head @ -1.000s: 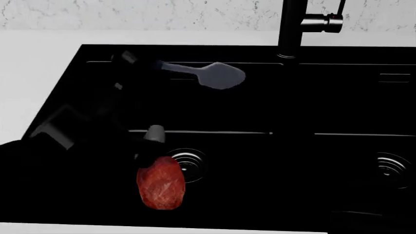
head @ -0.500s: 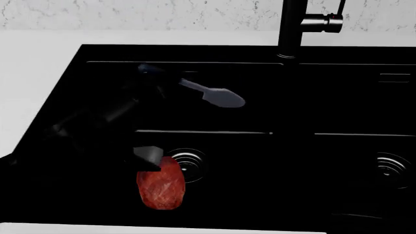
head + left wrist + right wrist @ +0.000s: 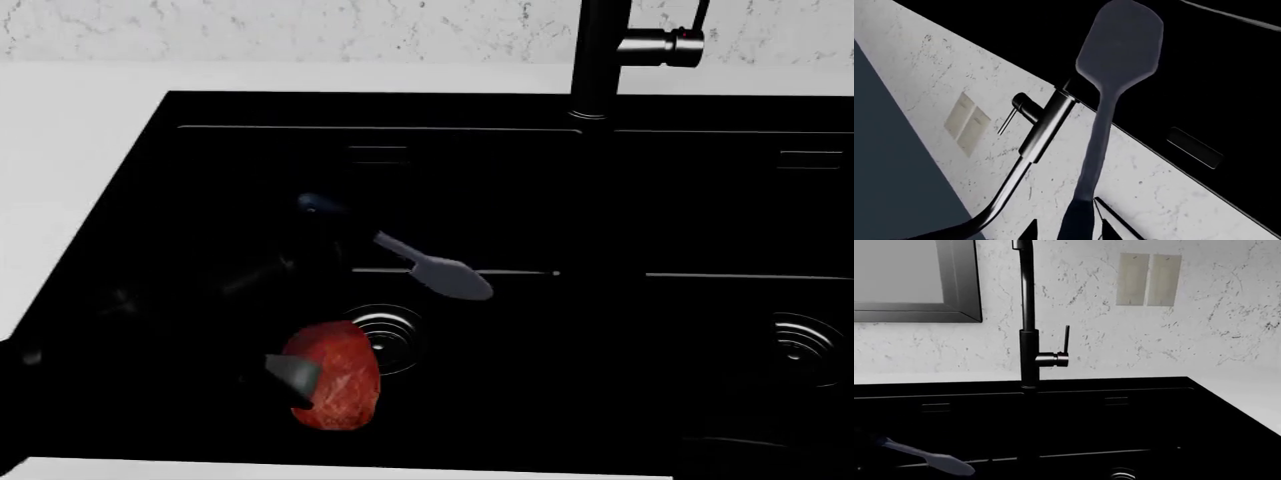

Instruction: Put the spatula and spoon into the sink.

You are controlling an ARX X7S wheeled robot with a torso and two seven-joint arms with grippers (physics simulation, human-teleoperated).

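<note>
My left gripper (image 3: 324, 213) is shut on the narrow handle of the light grey spatula (image 3: 437, 272) and holds it over the left basin of the black sink (image 3: 160, 130). The blade slants down toward the left drain (image 3: 387, 336). In the left wrist view the spatula (image 3: 1117, 50) runs up from between the two dark fingertips of the left gripper (image 3: 1071, 232). Its blade (image 3: 944, 463) also shows low in the right wrist view. No spoon shows in any view. My right gripper cannot be made out against the black basin.
A red rounded lump (image 3: 336, 378) lies in the left basin beside the drain, with a grey wedge of my left arm (image 3: 292, 376) in front of it. The tall black tap (image 3: 601, 60) stands at the back. A second drain (image 3: 807, 345) sits at the right.
My left arm has carried the spatula from the sink's back ledge forward and down over the left basin, with the blade now tilted toward the drain. The red lump has not moved.
</note>
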